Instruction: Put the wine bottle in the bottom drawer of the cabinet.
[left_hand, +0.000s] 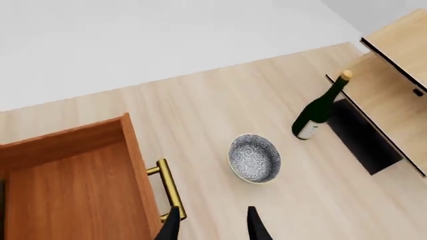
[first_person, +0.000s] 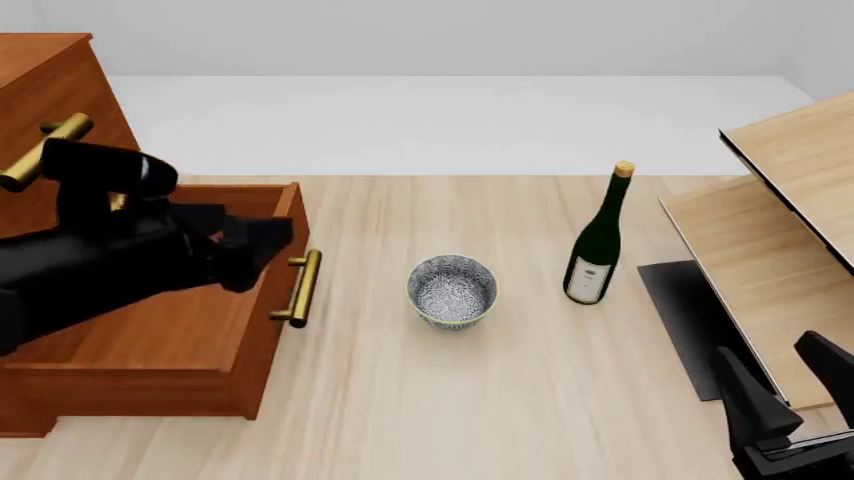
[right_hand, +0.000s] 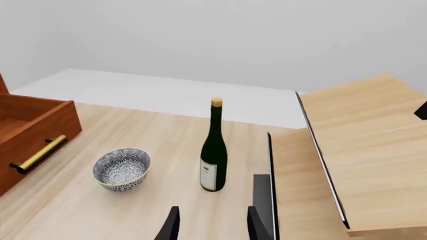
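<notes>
Your counter (first_person: 534, 400) is pale light wood. The reddish-brown cabinet (first_person: 54, 90) stands on its left side, its bottom drawer (first_person: 200, 330) pulled open. Near the middle sits a patterned bowl (first_person: 453, 290), and to its right the wine bottle (first_person: 598, 240) stands upright, apart from it. Pale slanted-panel furniture (first_person: 787, 230) sits on the right edge.

Pale light-wood worktop (first_person: 441, 400) with lengthwise plank grain, evenly lit, soft shadows only. Behind it lay a flat white floor strip (first_person: 454, 120), then a plain light-grey wall (first_person: 441, 35). At the right stood pale wood slanted-panel furniture (first_person: 801, 190) with thin dark edges, and a dark flat panel (first_person: 681, 320) lay on the worktop at its base.
</notes>
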